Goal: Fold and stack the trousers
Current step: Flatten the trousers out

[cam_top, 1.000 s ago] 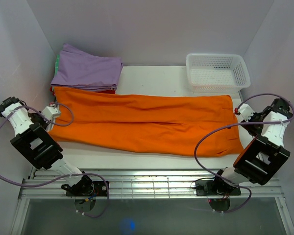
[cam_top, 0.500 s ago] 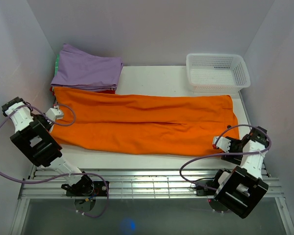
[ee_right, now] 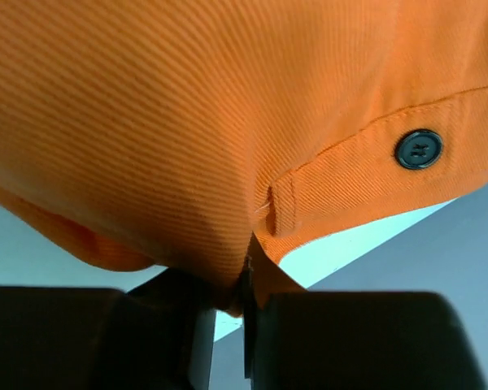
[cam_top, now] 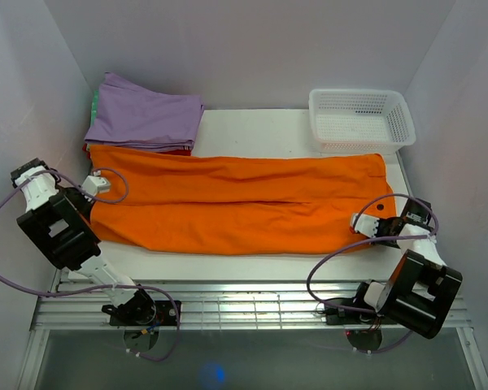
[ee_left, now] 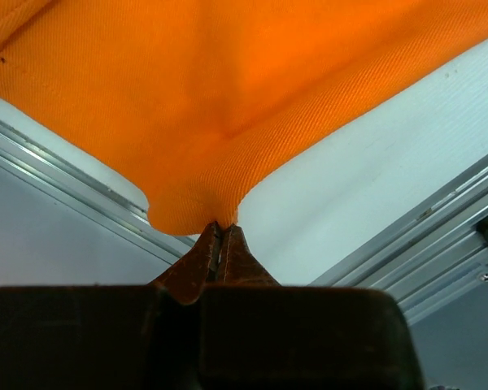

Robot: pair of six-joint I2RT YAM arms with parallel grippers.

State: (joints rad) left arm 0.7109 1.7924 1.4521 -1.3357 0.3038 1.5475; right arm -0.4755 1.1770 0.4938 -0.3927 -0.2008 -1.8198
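Pinching the trousers (cam_top: 236,203), left gripper (ee_left: 221,236) clamps one end; right gripper (ee_right: 246,284), the other.

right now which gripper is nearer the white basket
Right. The right gripper pinches the right end of the trousers, just nearer the arms than the basket; the left gripper holds their far left end.

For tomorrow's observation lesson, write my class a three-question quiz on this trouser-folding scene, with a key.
1. True or false: the white basket holds nothing.
2. The folded garment at far left is: A lilac, B blue, C white.
3. What do the left gripper and right gripper each pinch?
Key: 1 true; 2 A; 3 an edge of the orange trousers.
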